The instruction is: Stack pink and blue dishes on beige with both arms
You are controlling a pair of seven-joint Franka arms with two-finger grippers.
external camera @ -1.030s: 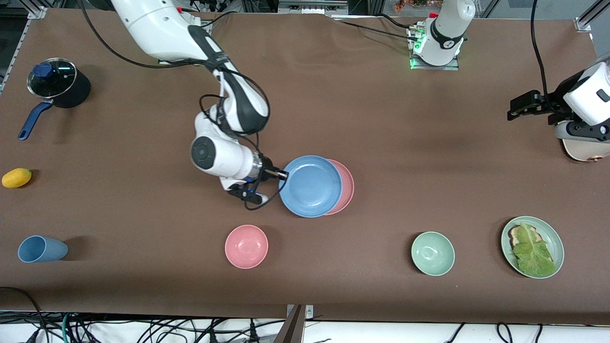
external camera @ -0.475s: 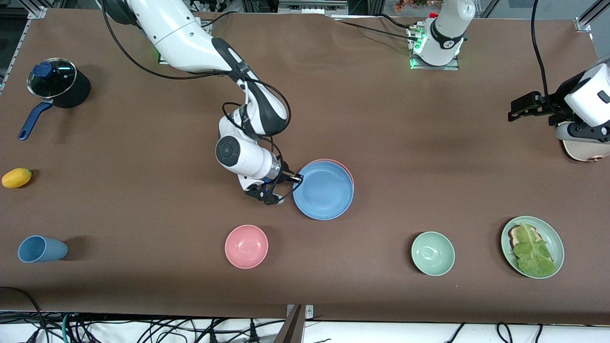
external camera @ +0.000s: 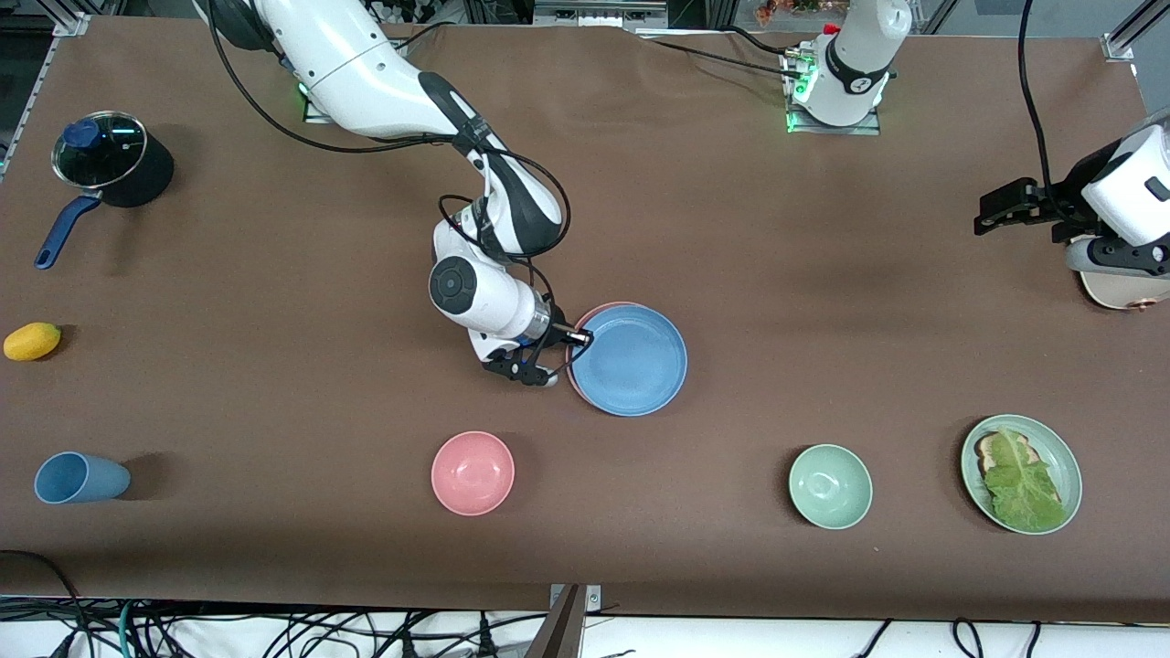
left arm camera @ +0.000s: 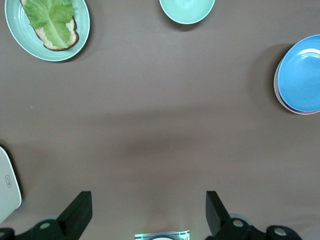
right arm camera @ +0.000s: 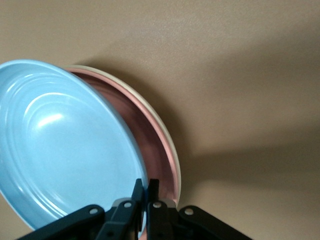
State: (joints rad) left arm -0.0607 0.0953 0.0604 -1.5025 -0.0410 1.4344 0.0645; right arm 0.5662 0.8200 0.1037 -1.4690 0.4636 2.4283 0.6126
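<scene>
Front view: right gripper clamped on the rim of the blue plate, mid-table. Blue plate sits over the pink plate, only a thin pink sliver showing at the edge toward the right arm's end. Beige plate not distinguishable here. Left gripper hangs over the table at the left arm's end, fingers apart, holding nothing; that arm waits. Pink bowl, green bowl and green plate with bread and lettuce lie nearer the camera than the stack.

Left wrist view: left gripper's fingers spread wide, bare table between them. Blue plate on pink rim, well apart from the gripper.

Right wrist view: right gripper pinches the blue plate rim. Blue plate tilted, raised off the pink plate on the gripper's side. Pink lies in the beige plate, whose cream rim shows just outside it.
</scene>
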